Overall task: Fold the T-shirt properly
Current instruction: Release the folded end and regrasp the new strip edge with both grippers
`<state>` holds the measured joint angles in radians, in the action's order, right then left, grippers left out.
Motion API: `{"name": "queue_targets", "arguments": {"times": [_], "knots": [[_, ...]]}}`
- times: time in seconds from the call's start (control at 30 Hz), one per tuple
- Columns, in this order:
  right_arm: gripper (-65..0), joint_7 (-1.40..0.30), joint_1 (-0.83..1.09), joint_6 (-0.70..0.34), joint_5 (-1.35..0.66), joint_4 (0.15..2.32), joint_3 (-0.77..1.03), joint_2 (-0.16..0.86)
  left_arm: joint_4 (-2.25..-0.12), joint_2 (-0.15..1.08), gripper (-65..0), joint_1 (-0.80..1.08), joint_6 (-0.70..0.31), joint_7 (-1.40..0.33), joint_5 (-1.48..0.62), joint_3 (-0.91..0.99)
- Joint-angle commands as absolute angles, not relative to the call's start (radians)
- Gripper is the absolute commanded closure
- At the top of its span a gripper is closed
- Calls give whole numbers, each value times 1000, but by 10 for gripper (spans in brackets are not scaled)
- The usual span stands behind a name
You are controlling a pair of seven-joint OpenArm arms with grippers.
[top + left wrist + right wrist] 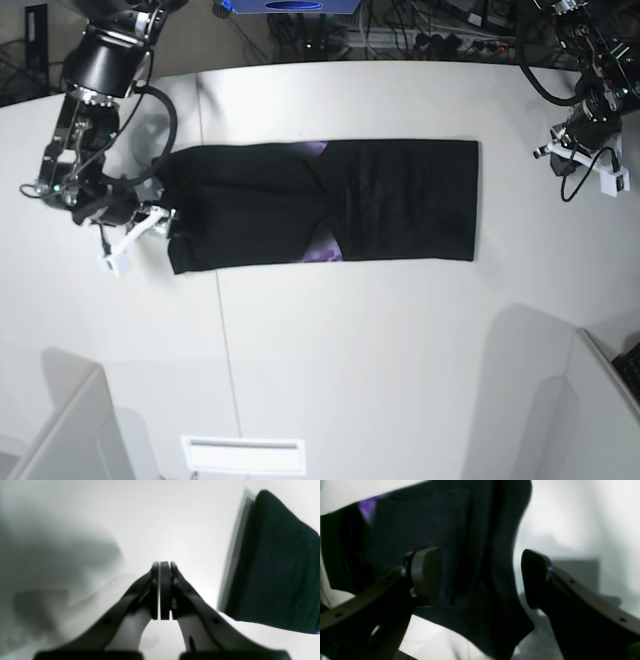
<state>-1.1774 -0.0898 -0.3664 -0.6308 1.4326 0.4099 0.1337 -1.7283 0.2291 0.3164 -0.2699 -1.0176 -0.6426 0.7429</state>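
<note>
The black T-shirt (pixel 320 205) lies flat on the white table, folded into a long strip, with bits of purple print (pixel 325 245) showing at the folds. My right gripper (pixel 150 225) is at the strip's left end in the base view. In the right wrist view this gripper (pixel 480 577) is open, its fingers wide apart, and the dark cloth (pixel 460 555) shows in the gap unpinched. My left gripper (pixel 162 566) is shut on nothing over bare table, with the T-shirt's edge (pixel 275 562) off to its right. In the base view the left gripper (pixel 580 160) hangs beyond the strip's right end.
Cables and equipment (pixel 400 30) line the table's far edge. A white slotted plate (pixel 243 455) lies near the front edge. Pale panels stand at the front left (pixel 60 430) and front right (pixel 560 400) corners.
</note>
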Motion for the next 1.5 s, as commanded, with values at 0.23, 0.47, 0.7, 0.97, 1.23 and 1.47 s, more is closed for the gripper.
{"name": "queue_targets", "arguments": {"times": [0.23, 0.47, 0.7, 0.97, 1.23, 1.47], "knots": [[-441, -1167, -124, -374, -653, 1339, 407, 136, -1730, 249, 0, 321, -278, -937, -532, 710], [-440, -1222, -79, -377, -653, 1346, 404, 85, -1696, 246, 0, 280, -278, -935, -530, 601], [-437, -1218, -65, -377, -653, 1356, 404, 65, -1612, 243, 0, 188, -278, -935, -430, 453], [-93, -1139, -73, -377, -648, 1300, 404, 74, -1610, 243, 0, 157, -278, -935, -426, 363], [0, -1058, -71, -364, -645, 1300, 404, 74, -1563, 251, 0, 97, -278, -935, -423, 211], [0, -1059, -54, -363, -645, 1454, 360, 68, -1547, 251, 0, 58, -278, -943, -423, 206]]}}
